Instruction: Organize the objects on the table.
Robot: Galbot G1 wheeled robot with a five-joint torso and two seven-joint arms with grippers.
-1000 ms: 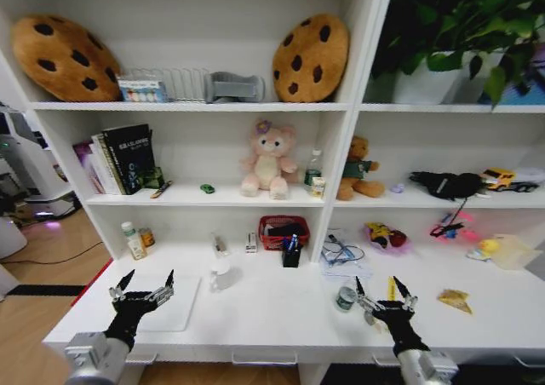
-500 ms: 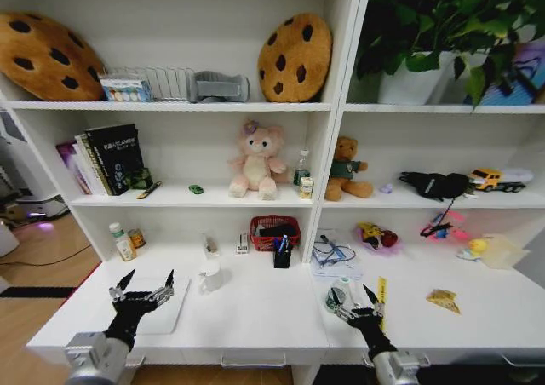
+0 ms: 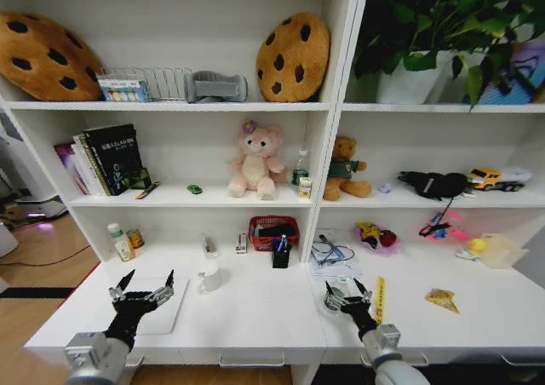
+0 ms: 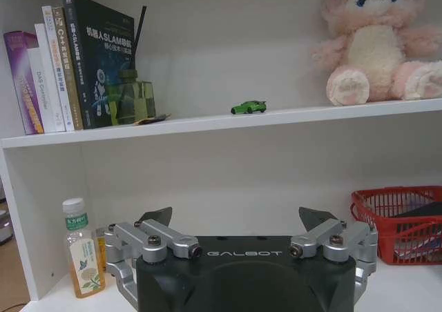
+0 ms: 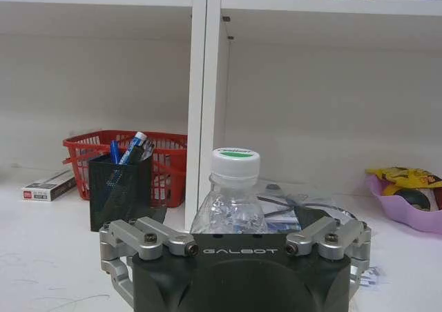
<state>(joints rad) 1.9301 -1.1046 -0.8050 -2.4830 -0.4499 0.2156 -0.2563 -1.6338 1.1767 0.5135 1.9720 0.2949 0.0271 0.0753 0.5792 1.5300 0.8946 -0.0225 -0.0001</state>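
My right gripper [image 3: 347, 292] hovers open just above the white desk [image 3: 255, 317]. A small clear bottle with a green-and-white cap [image 5: 233, 191] stands upright right in front of it, in line with the gap between its fingers. My left gripper [image 3: 141, 295] is open and idle over the slim silver laptop [image 3: 166, 310], which lies flat at the desk's left. The tiny green toy car [image 4: 248, 107] sits on the middle shelf, with a dark marker [image 3: 146, 191] lying to its left. A blue pen [image 5: 114, 151] stands in a black mesh holder [image 5: 119, 191].
A red basket [image 5: 169, 153] sits behind the pen holder. A white mug [image 3: 209, 276] stands mid-desk. A yellow strip [image 3: 379, 298] and a snack bag [image 3: 441, 297] lie right of the bottle. Books [image 4: 65, 67], a pink plush bear [image 3: 249, 159] and a drink bottle [image 4: 81, 257] are further back.
My right gripper has moved left and forward up to the clear bottle. The camera shifted, so the whole scene slid. The left gripper has held still.
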